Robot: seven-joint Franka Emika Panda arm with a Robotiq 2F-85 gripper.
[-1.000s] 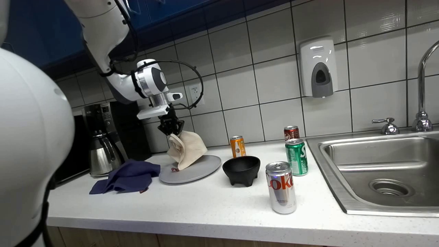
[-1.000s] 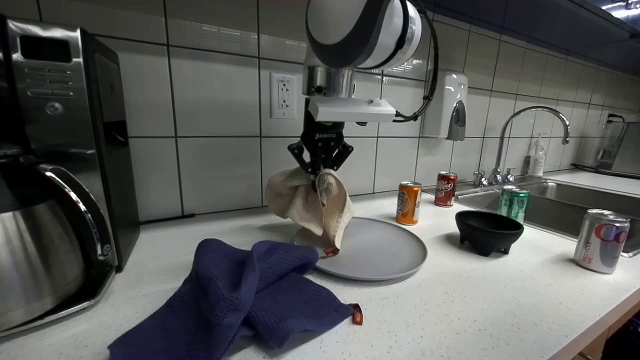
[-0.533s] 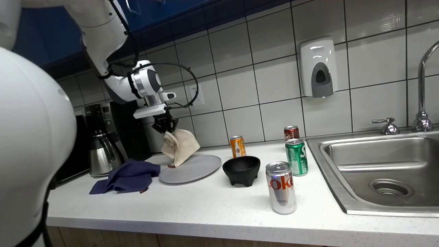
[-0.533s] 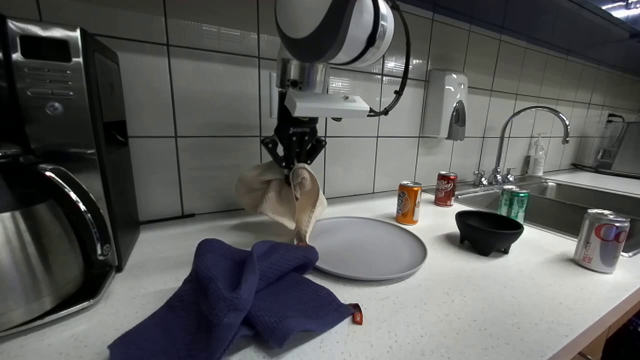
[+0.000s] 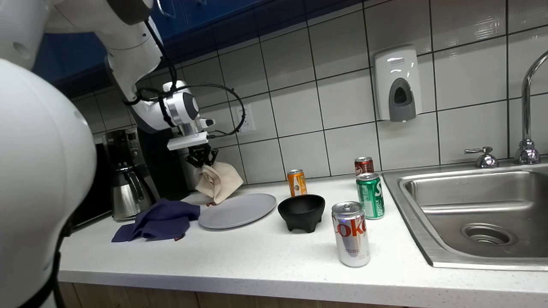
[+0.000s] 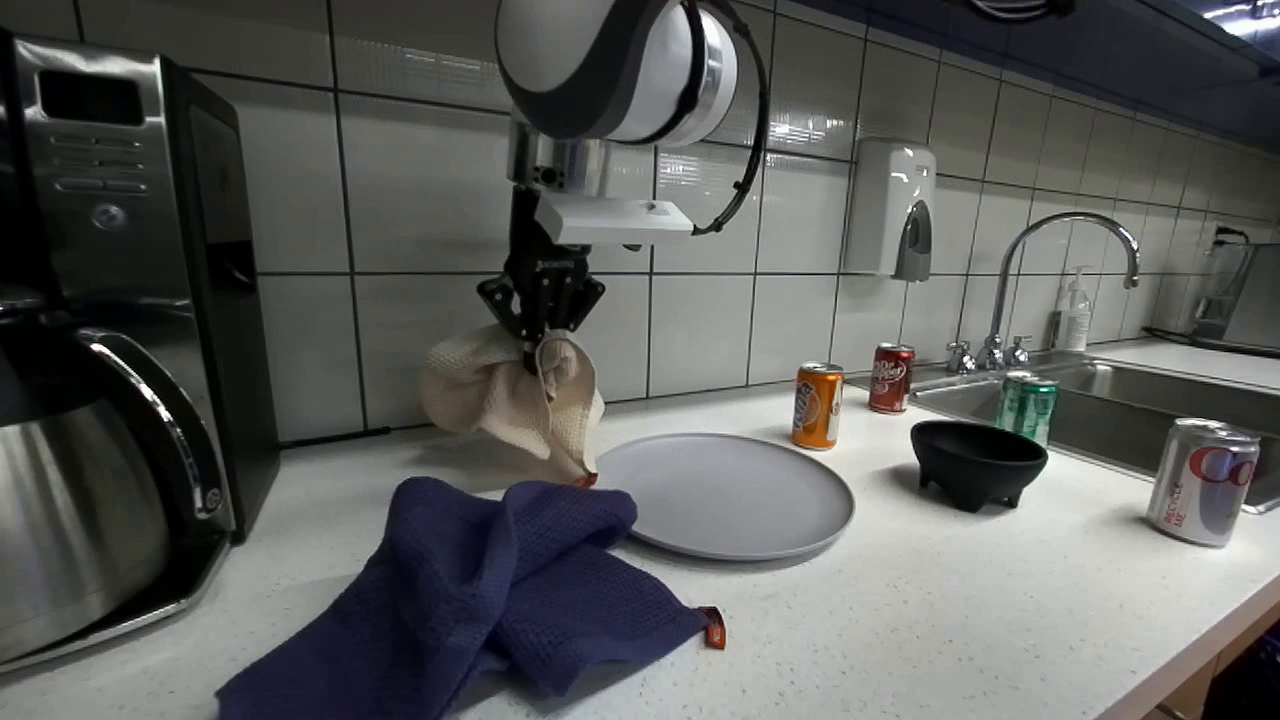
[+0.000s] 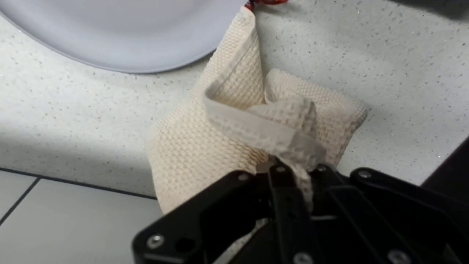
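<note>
I have the gripper (image 6: 541, 346) pinched tight on the cream cloth (image 6: 497, 392), which hangs over the counter (image 6: 900, 600) beside the gray plate (image 6: 735, 495). If its low tagged corner (image 6: 581, 470) snags the plate's rim, I could drag it or lose a shallow pinch

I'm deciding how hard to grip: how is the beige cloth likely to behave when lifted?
Probably floppy: the beige cloth droops in loose folds below the claw. The fabric looks thin, so it is likely light for its size. Its bumpy weave should help it resist slipping.
</note>
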